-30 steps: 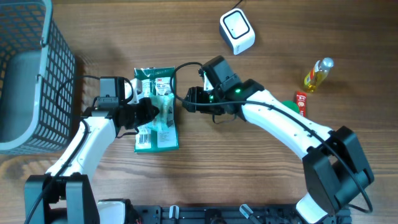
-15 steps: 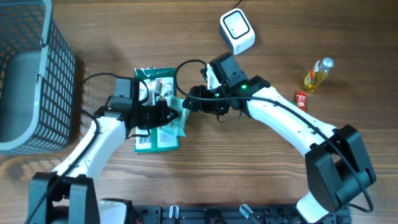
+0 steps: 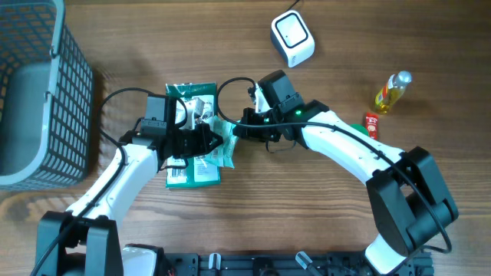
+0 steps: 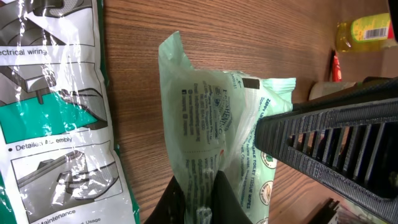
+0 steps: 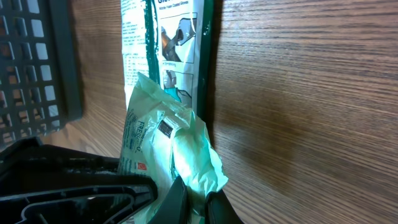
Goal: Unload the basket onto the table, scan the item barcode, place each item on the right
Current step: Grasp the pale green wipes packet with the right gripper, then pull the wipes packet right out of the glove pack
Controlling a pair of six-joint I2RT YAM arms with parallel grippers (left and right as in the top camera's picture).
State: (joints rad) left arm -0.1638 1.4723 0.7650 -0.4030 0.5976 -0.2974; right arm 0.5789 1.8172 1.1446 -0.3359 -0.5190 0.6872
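Note:
The item is a pale green pack of tissue wipes (image 3: 220, 143), held between both grippers just right of a flat printed packet. My left gripper (image 3: 204, 142) is shut on its left end; in the left wrist view the fingers pinch the pack (image 4: 217, 118) at the gripper (image 4: 200, 190). My right gripper (image 3: 235, 132) is shut on the crumpled right end, seen in the right wrist view at the gripper (image 5: 196, 193) on the pack (image 5: 165, 140). A small dark label (image 5: 165, 128) shows on the wrapper. The white scanner (image 3: 292, 38) stands at the back, apart from the pack.
A green-and-white printed packet (image 3: 189, 165) lies flat under the left arm. A grey wire basket (image 3: 38, 92) fills the far left. A yellow bottle (image 3: 392, 90) and a small red item (image 3: 371, 126) sit at the right.
My left gripper has carried the wipes pack to the right, off the printed packet. My right gripper, open before, has closed on the pack's other end.

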